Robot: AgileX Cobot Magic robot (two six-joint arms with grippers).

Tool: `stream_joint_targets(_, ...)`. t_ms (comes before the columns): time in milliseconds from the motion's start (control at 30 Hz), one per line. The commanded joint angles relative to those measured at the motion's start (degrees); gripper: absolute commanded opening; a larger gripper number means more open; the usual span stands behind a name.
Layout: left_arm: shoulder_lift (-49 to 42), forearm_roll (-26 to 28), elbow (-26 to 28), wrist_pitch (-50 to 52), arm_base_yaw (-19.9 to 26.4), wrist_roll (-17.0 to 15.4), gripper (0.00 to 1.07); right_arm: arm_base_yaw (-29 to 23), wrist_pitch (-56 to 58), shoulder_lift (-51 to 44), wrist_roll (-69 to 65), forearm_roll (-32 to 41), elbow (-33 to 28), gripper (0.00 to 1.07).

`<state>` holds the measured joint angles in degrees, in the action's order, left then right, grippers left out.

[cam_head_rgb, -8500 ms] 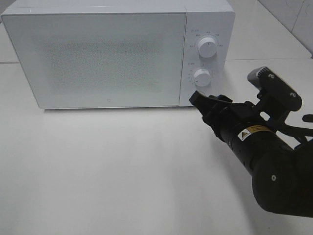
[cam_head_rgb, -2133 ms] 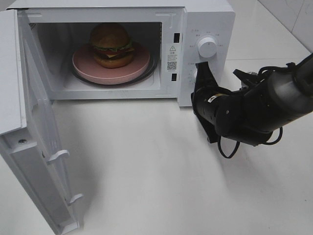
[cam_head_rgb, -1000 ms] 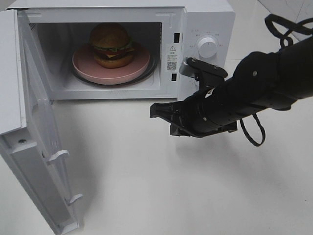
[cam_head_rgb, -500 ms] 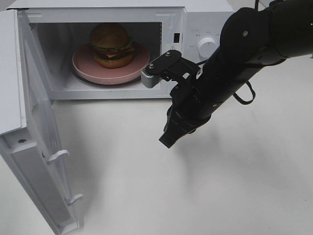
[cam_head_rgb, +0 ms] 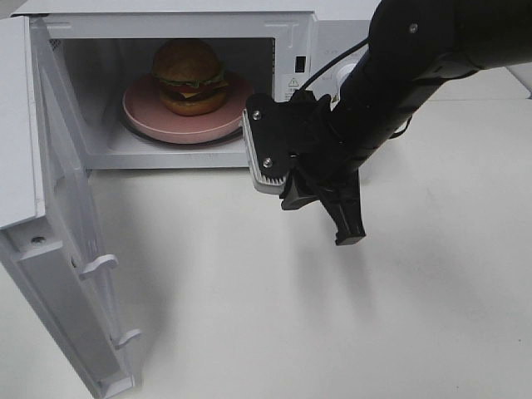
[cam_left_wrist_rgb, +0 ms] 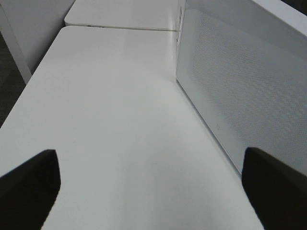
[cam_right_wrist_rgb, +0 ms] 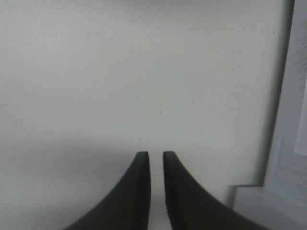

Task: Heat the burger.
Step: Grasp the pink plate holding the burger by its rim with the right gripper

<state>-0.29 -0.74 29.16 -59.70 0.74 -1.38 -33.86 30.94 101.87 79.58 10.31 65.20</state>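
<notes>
Microwave (cam_head_rgb: 349, 37): one, white, standing along the far edge of the white table (cam_head_rgb: 249, 316).
Microwave door (cam_head_rgb: 50, 249): one, swung fully open to the left side of the cavity, reaching toward the near-left corner of the table; seen from its outer face in the left wrist view (cam_left_wrist_rgb: 240, 91).
Burger (cam_head_rgb: 189, 76): one, inside the microwave cavity, upright, domed bun on top, lettuce, tomato, cheese and dark patty visible between the halves.
Plate (cam_head_rgb: 145, 112): one, round, pink, inside the cavity under the burger, resting on the turntable.
Control knobs: one partly visible on the microwave's right panel, mostly hidden behind the arm; count of others cannot be told.
Arms in the high view: one, black, entering from the far-right corner and crossing in front of the control panel.
Right arm pose: forearm angled down and toward the left, wrist camera housing facing the cavity opening, tool end pointing down at the table.
Right gripper (cam_head_rgb: 350, 233): just outside the cavity, in front of the microwave's right half, raised above the table surface, not touching it.
Right gripper state: fingers (cam_right_wrist_rgb: 139, 191) nearly together, narrow slit between them, nothing held.
Left gripper (cam_left_wrist_rgb: 153, 191): beside the outer face of the open door, above bare table.
Left gripper state: fingertips (cam_left_wrist_rgb: 29, 187) spread wide apart, nothing between them.
</notes>
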Motion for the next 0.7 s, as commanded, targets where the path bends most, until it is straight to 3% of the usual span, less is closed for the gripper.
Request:
stream_joint_targets(33, -1.1, 0.2, -0.2, 0.2, 0.1, 0.0, 0.98, -0.2, -2.7, -0.5, 5.0, -8.0, 0.8, 0.25)
stream_joint_targets(67, -1.1, 0.2, -0.2, 0.2, 0.1, 0.0, 0.98, -0.2, -2.7, -0.5, 5.0, -8.0, 0.8, 0.25)
stream_joint_targets(233, -1.1, 0.2, -0.2, 0.2, 0.1, 0.0, 0.98, -0.2, -4.3, -0.5, 4.4, -16.2, 0.8, 0.46)
stream_joint_targets(367, -1.1, 0.2, -0.2, 0.2, 0.1, 0.0, 0.98, -0.2, -6.0, -0.5, 3.0, -17.8, 0.8, 0.56)
stream_joint_targets(500, -1.1, 0.2, -0.2, 0.2, 0.1, 0.0, 0.98, -0.2, -8.6, -0.5, -0.9, -17.8, 0.8, 0.75)
stream_joint_targets(600, -1.1, 0.2, -0.2, 0.2, 0.1, 0.0, 0.98, -0.2, -11.5, -0.5, -4.8, -17.8, 0.8, 0.83)
stream_joint_targets(700, -1.1, 0.2, -0.2, 0.2, 0.1, 0.0, 0.98, -0.2, -11.8, -0.5, -5.3, -17.8, 0.8, 0.84)
